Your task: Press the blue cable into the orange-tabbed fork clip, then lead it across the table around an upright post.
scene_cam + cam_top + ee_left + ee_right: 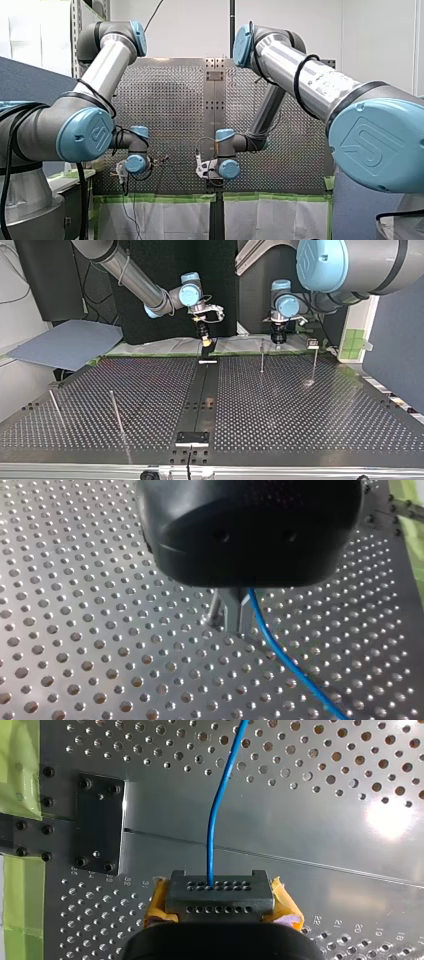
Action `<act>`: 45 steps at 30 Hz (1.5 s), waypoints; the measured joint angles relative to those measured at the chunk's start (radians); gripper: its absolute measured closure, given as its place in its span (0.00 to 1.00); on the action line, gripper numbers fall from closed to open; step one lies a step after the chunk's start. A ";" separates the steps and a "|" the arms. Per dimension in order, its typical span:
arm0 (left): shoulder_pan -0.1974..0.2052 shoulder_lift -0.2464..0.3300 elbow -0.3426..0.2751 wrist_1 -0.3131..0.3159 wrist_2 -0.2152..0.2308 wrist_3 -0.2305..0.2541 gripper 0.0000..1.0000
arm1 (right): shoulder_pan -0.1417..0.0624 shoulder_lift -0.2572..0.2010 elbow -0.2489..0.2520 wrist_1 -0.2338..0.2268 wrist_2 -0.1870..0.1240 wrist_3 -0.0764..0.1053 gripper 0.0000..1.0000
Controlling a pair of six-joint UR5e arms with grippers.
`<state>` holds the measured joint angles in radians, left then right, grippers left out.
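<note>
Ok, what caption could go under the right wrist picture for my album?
My right gripper holds the blue cable above the perforated table.

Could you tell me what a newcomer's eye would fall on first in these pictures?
Likely the two grey-and-blue arms filling the front view, my left arm and my right arm. Next, the bright blue cable leaving my right tool over the perforated table, also seen beside my left tool. Thin posts stand on the table.
</note>
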<state>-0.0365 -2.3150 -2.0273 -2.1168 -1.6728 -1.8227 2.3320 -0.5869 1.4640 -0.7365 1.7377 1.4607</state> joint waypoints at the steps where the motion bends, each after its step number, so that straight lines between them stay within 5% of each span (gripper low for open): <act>1: 0.001 0.000 0.004 -0.002 0.004 -0.001 0.98 | 0.000 0.000 -0.001 0.000 0.002 0.001 1.00; 25: 0.005 0.000 0.072 -0.065 0.029 -0.007 0.98 | -0.036 0.000 -0.069 0.024 0.012 0.032 1.00; 31: 0.007 0.000 0.077 -0.075 0.027 -0.003 0.98 | -0.046 0.000 -0.083 0.040 0.008 0.025 1.00; 45: 0.008 -0.001 0.114 -0.089 0.013 0.004 0.98 | -0.059 0.001 -0.110 0.044 -0.036 0.032 1.00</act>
<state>-0.0283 -2.3156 -1.9134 -2.2059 -1.6593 -1.8191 2.2732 -0.5855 1.3542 -0.6925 1.7014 1.4926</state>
